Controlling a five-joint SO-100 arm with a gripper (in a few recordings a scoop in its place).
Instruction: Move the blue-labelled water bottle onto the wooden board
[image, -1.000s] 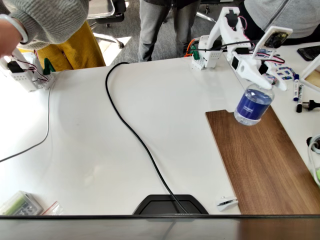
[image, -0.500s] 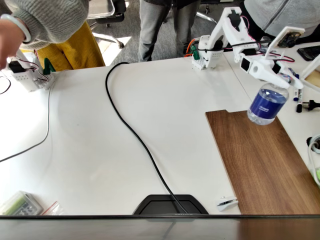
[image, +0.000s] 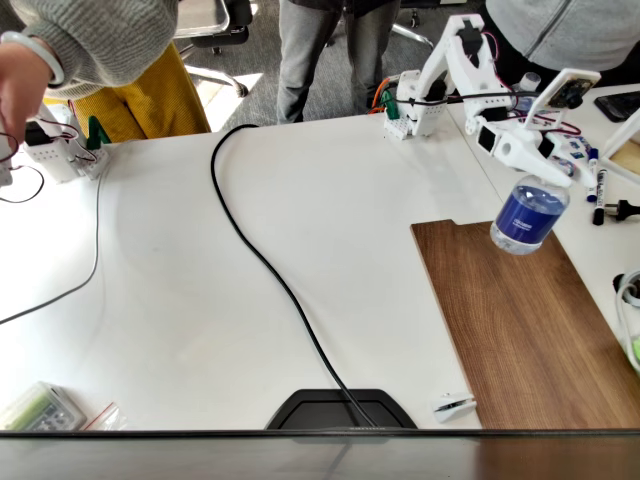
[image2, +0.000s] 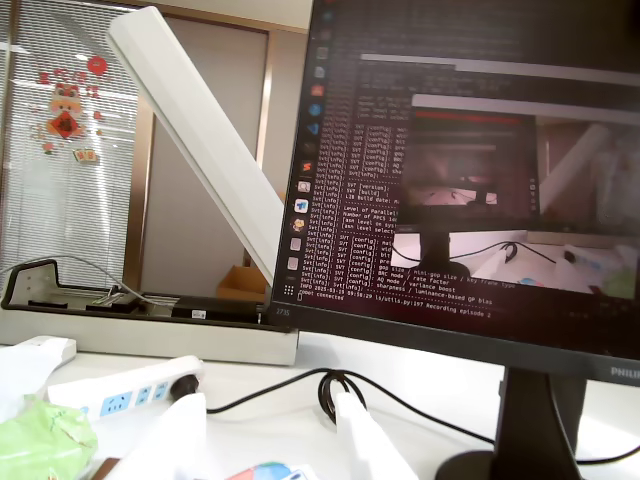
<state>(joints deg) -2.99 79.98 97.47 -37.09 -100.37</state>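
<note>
In the fixed view the blue-labelled water bottle hangs tilted in the air over the far end of the wooden board. My white gripper is shut on its neck from above. The bottle's base is clear of the dark brown board and does not touch it. In the wrist view my two white fingers show at the bottom edge. The bottle's pale cap with blue and red marks sits between them.
A black cable crosses the white table to a black dock at the front edge. Markers and a plug lie right of the board. A small white item lies by the board's near corner. People stand behind the table.
The gripper carried the bottle to the right along the board's far end, then eased slightly back left and down. Its hold on the bottle stayed the same.
</note>
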